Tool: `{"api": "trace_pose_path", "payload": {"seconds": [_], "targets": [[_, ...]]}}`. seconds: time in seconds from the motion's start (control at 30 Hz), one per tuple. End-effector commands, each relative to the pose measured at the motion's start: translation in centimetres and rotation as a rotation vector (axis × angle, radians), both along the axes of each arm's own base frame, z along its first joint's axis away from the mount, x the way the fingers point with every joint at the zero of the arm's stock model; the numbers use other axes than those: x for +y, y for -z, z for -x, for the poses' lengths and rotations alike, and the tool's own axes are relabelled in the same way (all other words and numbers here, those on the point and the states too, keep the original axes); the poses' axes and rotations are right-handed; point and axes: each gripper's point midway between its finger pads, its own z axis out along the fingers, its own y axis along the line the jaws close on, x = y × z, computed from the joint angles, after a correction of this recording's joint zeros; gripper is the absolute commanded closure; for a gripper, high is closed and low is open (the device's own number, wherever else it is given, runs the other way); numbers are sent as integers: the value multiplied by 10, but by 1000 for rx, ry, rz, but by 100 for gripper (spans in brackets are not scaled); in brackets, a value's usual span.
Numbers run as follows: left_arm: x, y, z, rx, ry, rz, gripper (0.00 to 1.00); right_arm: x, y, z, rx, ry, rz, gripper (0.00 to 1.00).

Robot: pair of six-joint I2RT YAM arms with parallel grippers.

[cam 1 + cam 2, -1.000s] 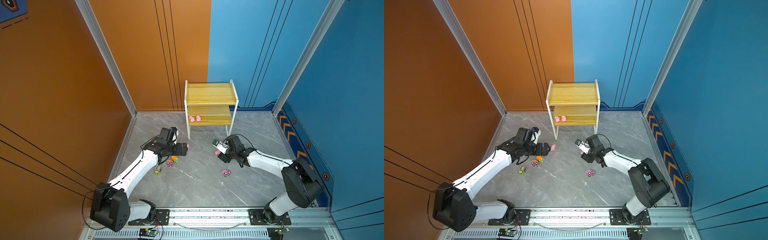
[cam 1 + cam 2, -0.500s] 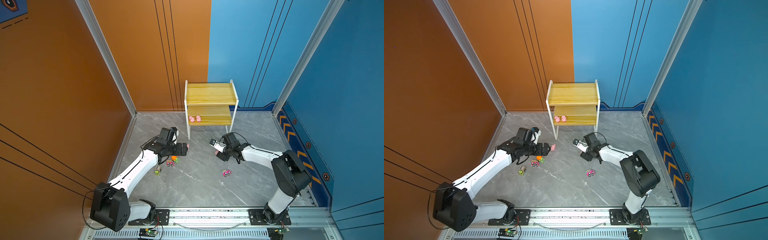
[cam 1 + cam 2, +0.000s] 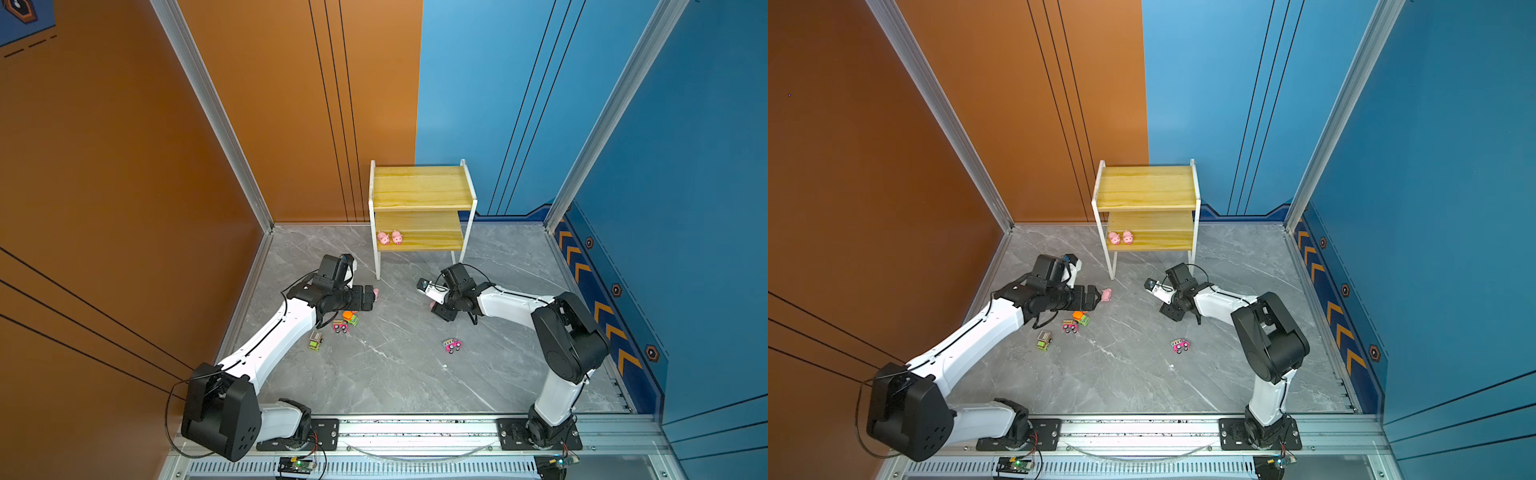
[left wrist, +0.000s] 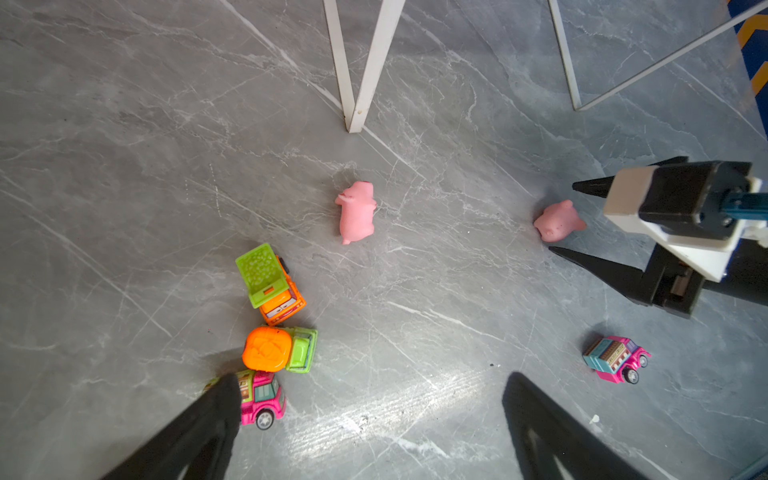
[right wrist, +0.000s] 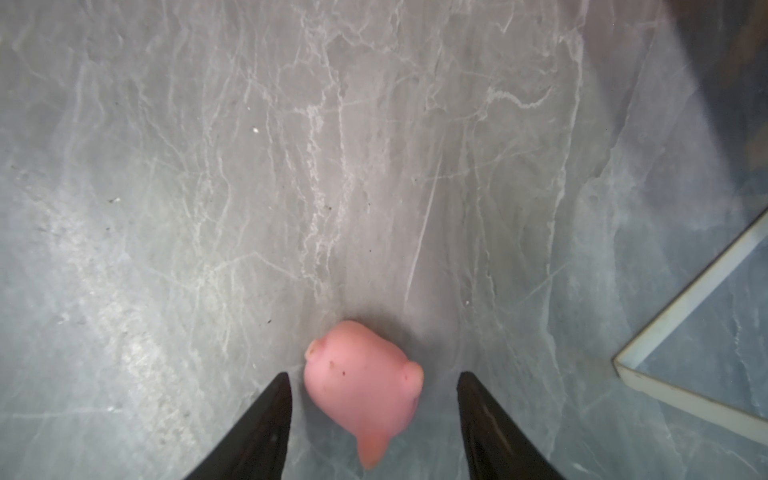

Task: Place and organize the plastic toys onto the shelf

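Pigs: four. The left shelf pig [image 3: 383, 238] and the right shelf pig [image 3: 397, 237] stand side by side at the left end of the shelf's [image 3: 422, 191] lower board [image 3: 434, 240]. The floor pig [image 4: 356, 212] lies near a shelf leg. The fourth pig [image 5: 361, 382] lies between my right fingers.
Trucks: five, all on the floor. The dump truck [image 4: 272, 284], mixer truck [image 4: 278, 349] and pink-green truck [image 4: 262, 399] are clustered. The yellow-green truck [image 3: 315, 340] is near them, and the lone pink truck [image 4: 615, 359] is well apart.
Left gripper [image 4: 372, 380]: my jaws are spread wide and empty.
Right gripper [image 5: 374, 377]: my jaws stand apart on either side of the fourth pig, gripping nothing.
Surface: grey marble-look floor [image 3: 395, 374].
Room: orange wall [image 3: 124, 166], blue wall [image 3: 685, 166], front rail [image 3: 415, 428].
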Motion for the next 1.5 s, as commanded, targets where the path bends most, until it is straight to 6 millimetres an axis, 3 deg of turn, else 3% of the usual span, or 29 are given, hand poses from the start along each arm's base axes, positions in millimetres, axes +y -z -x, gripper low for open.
{"api": "trace_pose_path", "payload": {"seconds": [0.0,0.33,0.67,1.07,1.3,1.47], "targets": [[-1,-5,-2,8,12,9,1,2,0,0,31,-13,5,37],[-2,-7,-2,4,11,16,1,-2,-2,1,53,46,14,59],[-2,-8,-1,4,13,25,1,-16,-9,6,48,184,10,68],[-5,-9,0,3,19,30,1,-34,-16,20,125,510,-43,70],[-6,-11,0,-6,22,25,1,-32,-29,30,121,559,-86,65],[-7,-12,1,-8,25,26,1,-45,-35,26,104,609,-101,64]]}}
